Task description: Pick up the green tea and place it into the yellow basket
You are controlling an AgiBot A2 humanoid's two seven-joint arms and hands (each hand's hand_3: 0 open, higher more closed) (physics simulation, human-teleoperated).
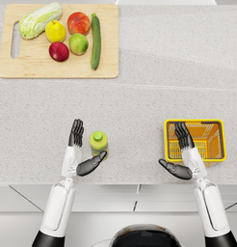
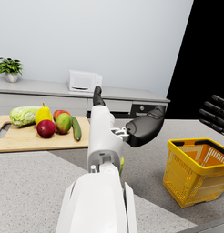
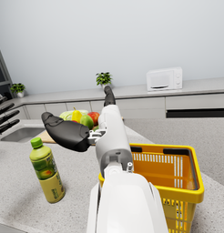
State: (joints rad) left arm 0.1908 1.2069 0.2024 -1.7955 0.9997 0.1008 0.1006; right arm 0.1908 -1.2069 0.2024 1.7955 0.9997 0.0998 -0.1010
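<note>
Bottle of green tea [image 1: 98, 142] stands upright well left of the yellow basket [image 1: 217, 155], between the left hand's [image 1: 80, 153] spread fingers and thumb, ungripped. Right hand [image 1: 182, 155], also empty, hovers at the basket. A hasty closing thumb could topple it.

No readable text, brand, number or sign in any view. Green tea bottle [image 3: 47, 173] carries label with green and orange picture, lettering too small and blurred to read. Yellow basket [image 3: 186, 187], cutting board [image 1: 58, 67] and microwave [image 3: 164, 79] show no markings.
</note>
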